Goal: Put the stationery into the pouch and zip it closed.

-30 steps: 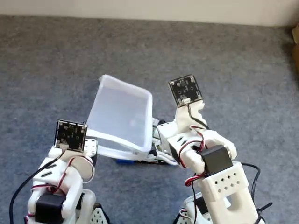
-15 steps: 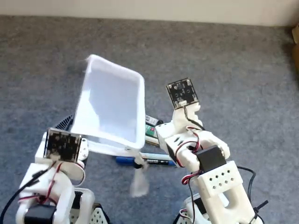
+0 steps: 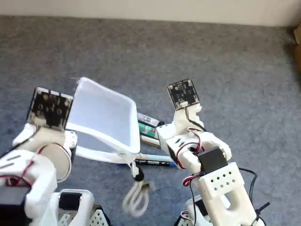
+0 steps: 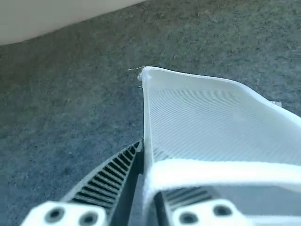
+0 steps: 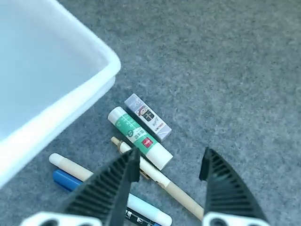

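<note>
Pouch (image 4: 202,127) edge seemingly pinched in left gripper (image 4: 148,153); right gripper (image 5: 171,155) wide open.

The grey carpeted worktop (image 3: 225,61) is rough, matt and felt-like. The translucent white pouch (image 4: 207,127) looks like soft plastic with a fine ribbed weave, and its opaque white rim is smoother. The left pincer (image 4: 146,155) is matt black plastic with ridged inner faces. The right pincer (image 5: 169,162) is the same black plastic. The green-and-white tube (image 5: 139,137) has a glossy label, and the cream pen (image 5: 164,186) looks matt.
</note>
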{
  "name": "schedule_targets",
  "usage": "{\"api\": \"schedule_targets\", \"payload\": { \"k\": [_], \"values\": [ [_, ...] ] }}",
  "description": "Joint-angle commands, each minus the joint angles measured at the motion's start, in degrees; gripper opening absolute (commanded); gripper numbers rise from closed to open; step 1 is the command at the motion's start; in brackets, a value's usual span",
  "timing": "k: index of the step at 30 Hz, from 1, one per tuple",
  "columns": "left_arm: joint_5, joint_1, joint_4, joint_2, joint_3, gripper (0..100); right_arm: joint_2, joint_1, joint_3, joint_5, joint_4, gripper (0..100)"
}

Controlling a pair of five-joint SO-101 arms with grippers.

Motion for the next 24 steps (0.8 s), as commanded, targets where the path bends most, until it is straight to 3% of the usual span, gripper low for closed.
{"api": "schedule_targets", "payload": {
  "k": [1,15,24],
  "values": [
    [3.4,-1.9,4.6,11.0,-11.7,1,-1.0,0.3,-0.8,-0.5,-0.2,19.8],
    [9.8,-15.2,4.5,24.6,-12.3,1,-1.0,-1.5,-0.7,-0.2,3.8,19.8],
    [9.9,-18.2,4.6,38.2,-12.4,1,-0.9,-2.3,-0.8,-0.2,3.9,19.7]
  ]
}}
